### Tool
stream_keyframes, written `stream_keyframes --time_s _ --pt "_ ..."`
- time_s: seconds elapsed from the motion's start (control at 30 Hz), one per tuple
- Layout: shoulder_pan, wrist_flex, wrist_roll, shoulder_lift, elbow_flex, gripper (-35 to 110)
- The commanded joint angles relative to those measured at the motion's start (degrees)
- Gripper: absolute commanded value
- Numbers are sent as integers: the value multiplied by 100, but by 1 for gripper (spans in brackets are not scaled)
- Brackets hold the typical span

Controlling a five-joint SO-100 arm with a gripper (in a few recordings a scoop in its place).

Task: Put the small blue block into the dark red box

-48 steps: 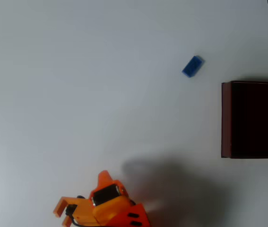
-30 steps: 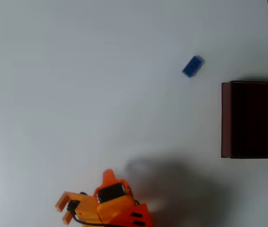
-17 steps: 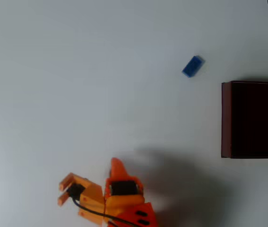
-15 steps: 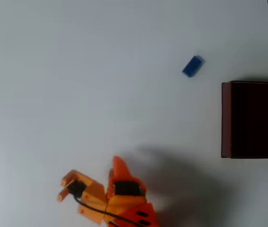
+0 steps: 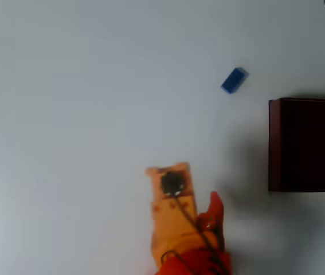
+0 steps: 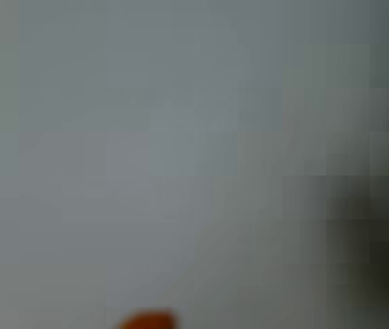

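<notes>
- The small blue block [image 5: 234, 80] lies tilted on the white tabletop [image 5: 93, 86], near the dark red box's [image 5: 274, 143] upper left corner, apart from it.
- The orange claw [image 5: 194, 197] hovers low centre, well apart from the block; whether it is wide or narrow cannot be told.

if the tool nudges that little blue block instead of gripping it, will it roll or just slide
The small blue block looks flat-sided and boxy, so it would probably slide or spin, not roll. It is tiny beside the dark red box, so likely light and easily knocked. It lies skewed on the smooth white table, so an off-centre push may twist it.
</notes>
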Motion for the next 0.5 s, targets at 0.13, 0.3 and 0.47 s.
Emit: stream_keyframes --time_s 0.13,0.3,0.47 --pt "360 501 1784 -1907 -1696 22" --pt "290 633 3015 -2839 -2241 23" --pt "158 35 3946 -3375 -2338 24"
